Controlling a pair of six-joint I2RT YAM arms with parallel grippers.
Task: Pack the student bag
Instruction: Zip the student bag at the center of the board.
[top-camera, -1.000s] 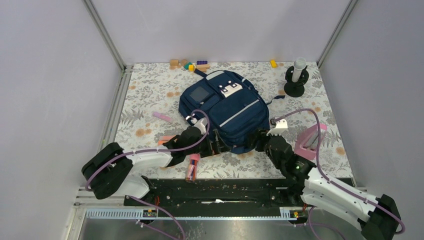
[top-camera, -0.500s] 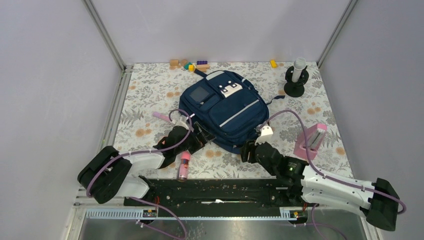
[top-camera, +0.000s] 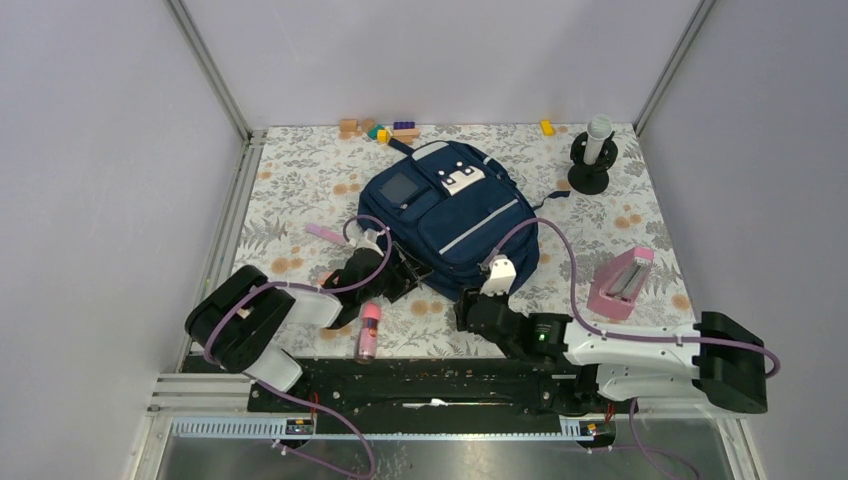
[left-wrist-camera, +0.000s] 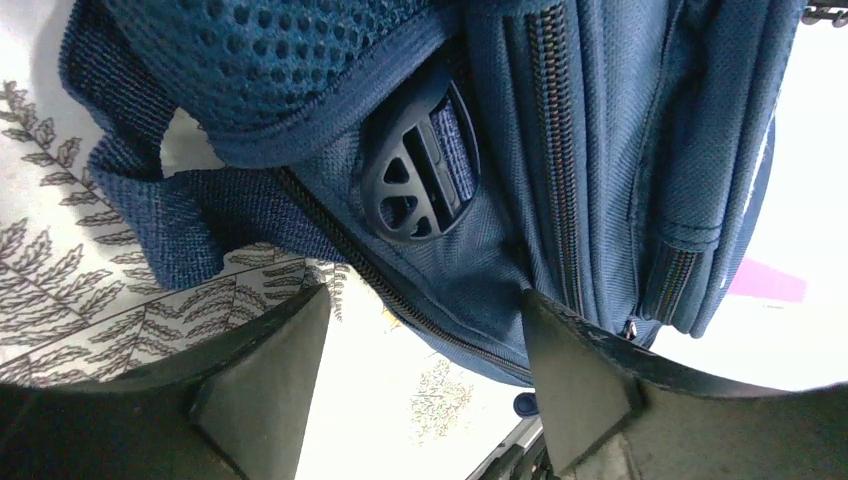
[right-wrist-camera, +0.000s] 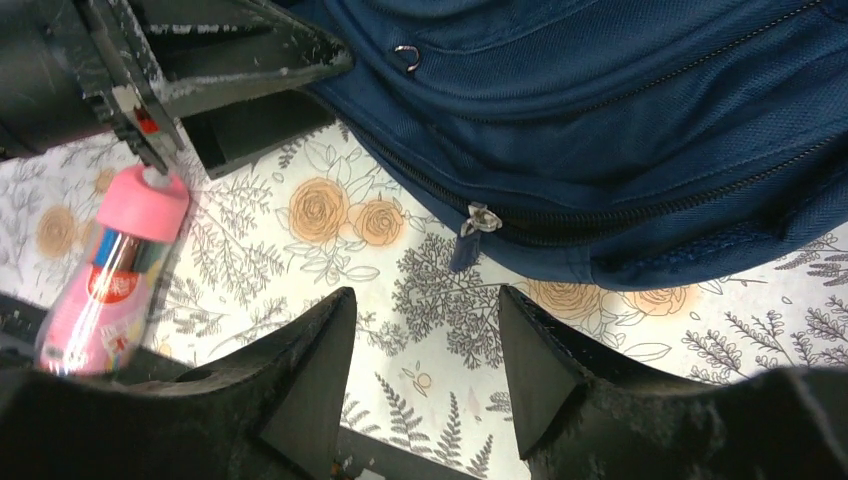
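The student bag (top-camera: 450, 215) is a navy backpack lying flat mid-table, front pockets up. My left gripper (top-camera: 405, 272) is at its near-left edge and stands open. In the left wrist view the bag (left-wrist-camera: 600, 150) and a black strap buckle (left-wrist-camera: 420, 165) fill the top; the left gripper (left-wrist-camera: 420, 350) holds nothing, and the zipped bottom seam passes just beyond its right finger. My right gripper (top-camera: 468, 310) lies low at the near corner, open. In the right wrist view the right gripper (right-wrist-camera: 420, 340) hangs over bare cloth, short of a zipper pull (right-wrist-camera: 478, 222) on the bag (right-wrist-camera: 620, 120).
A pink tube (top-camera: 368, 330) lies near the front edge, left of the right gripper. A pink stick (top-camera: 323, 232) lies left of the bag, a pink case (top-camera: 622, 283) to the right. A black stand with a white cylinder (top-camera: 592, 150) and small blocks (top-camera: 385, 130) sit at the back.
The right arm swung left and lower toward the bag's near corner. The left gripper moved left and toward the back along the bag's near edge and its jaws narrowed a little. The pink tube shifted left.
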